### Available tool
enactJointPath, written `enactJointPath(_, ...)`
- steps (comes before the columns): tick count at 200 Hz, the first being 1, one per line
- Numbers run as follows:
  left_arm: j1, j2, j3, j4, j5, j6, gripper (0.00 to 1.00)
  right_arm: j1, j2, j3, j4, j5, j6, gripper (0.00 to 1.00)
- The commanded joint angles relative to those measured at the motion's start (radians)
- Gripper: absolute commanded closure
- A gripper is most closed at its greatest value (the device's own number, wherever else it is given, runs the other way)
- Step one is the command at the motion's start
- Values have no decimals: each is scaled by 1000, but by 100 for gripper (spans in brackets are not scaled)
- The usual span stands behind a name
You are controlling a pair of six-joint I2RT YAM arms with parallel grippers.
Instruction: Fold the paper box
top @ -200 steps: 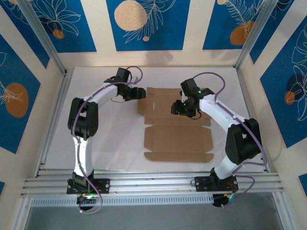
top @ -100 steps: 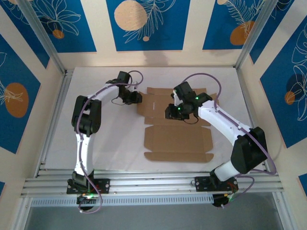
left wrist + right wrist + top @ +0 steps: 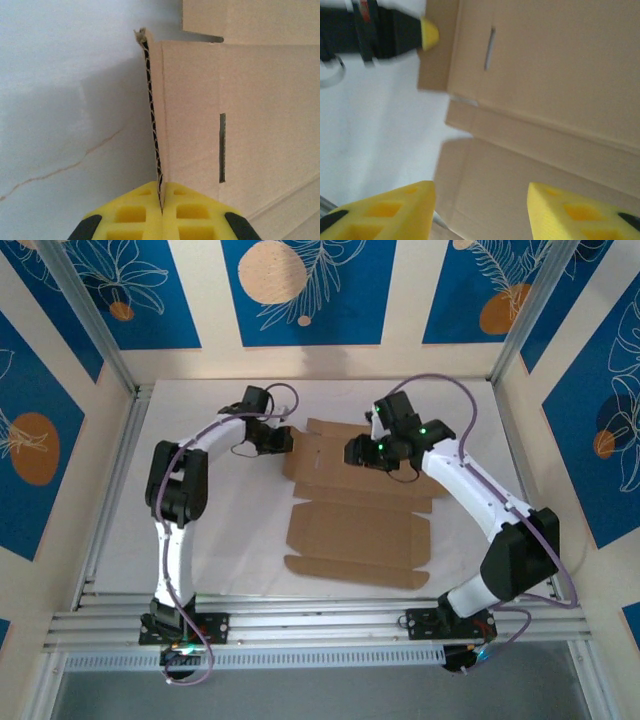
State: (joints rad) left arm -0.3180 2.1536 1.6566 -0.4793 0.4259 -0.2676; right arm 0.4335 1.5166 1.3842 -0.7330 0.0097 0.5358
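The paper box (image 3: 352, 536) lies mostly flat as a brown creased sheet in the middle of the white table. My left gripper (image 3: 282, 440) is at its rear left side flap. In the left wrist view the yellow pads (image 3: 135, 210) are shut on the corrugated edge of that flap (image 3: 185, 110), which stands upright. My right gripper (image 3: 356, 452) hovers open over the rear panel (image 3: 555, 65), with nothing between its fingers (image 3: 390, 210). The right wrist view also catches the left gripper (image 3: 422, 32) at the flap.
The white table (image 3: 220, 530) is bounded by metal rails (image 3: 110, 490) on the left and right and a frame (image 3: 320, 620) at the near edge. A narrow slot (image 3: 222, 147) is cut in the box panel beside the held flap.
My right gripper moved back and up over the rear panel. The front half of the box shifted left and skewed. The left gripper stayed at the side flap.
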Motion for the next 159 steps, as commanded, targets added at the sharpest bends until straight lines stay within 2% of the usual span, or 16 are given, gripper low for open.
enactJointPath(1, 10, -130, -111, 172, -26, 21, 100, -58, 62, 107, 2, -70, 39, 41)
enactJointPath(25, 11, -230, -273, 396, -66, 6, 100, -125, 177, 295, -70, -113, 21, 38)
enactJointPath(53, 15, -305, -427, 622, -118, 15, 100, -131, 334, 497, -125, -4, -173, 35)
enactJointPath(65, 18, -321, -462, 683, -138, 21, 100, -153, 393, 575, -148, 11, -182, 34)
enactJointPath(74, 20, -329, -483, 723, -144, 22, 100, -194, 427, 629, -156, -71, -115, 33)
enactJointPath(88, 23, -339, -515, 795, -143, 20, 100, -261, 464, 689, -161, -240, 91, 33)
enactJointPath(104, 23, -345, -562, 914, -114, 24, 100, -292, 483, 691, -113, -406, 286, 33)
enactJointPath(117, 23, -339, -623, 1076, -70, 24, 100, -282, 474, 676, -78, -382, 416, 29)
enactJointPath(128, 23, -335, -671, 1195, -54, 22, 100, -268, 494, 719, -131, -323, 507, 28)
enactJointPath(139, 25, -329, -698, 1261, -51, 25, 100, -267, 528, 774, -189, -316, 580, 28)
enactJointPath(150, 27, -324, -702, 1271, -42, 30, 100, -268, 550, 818, -221, -319, 607, 28)
enactJointPath(159, 31, -321, -699, 1271, -21, 37, 100, -261, 562, 867, -219, -293, 551, 28)
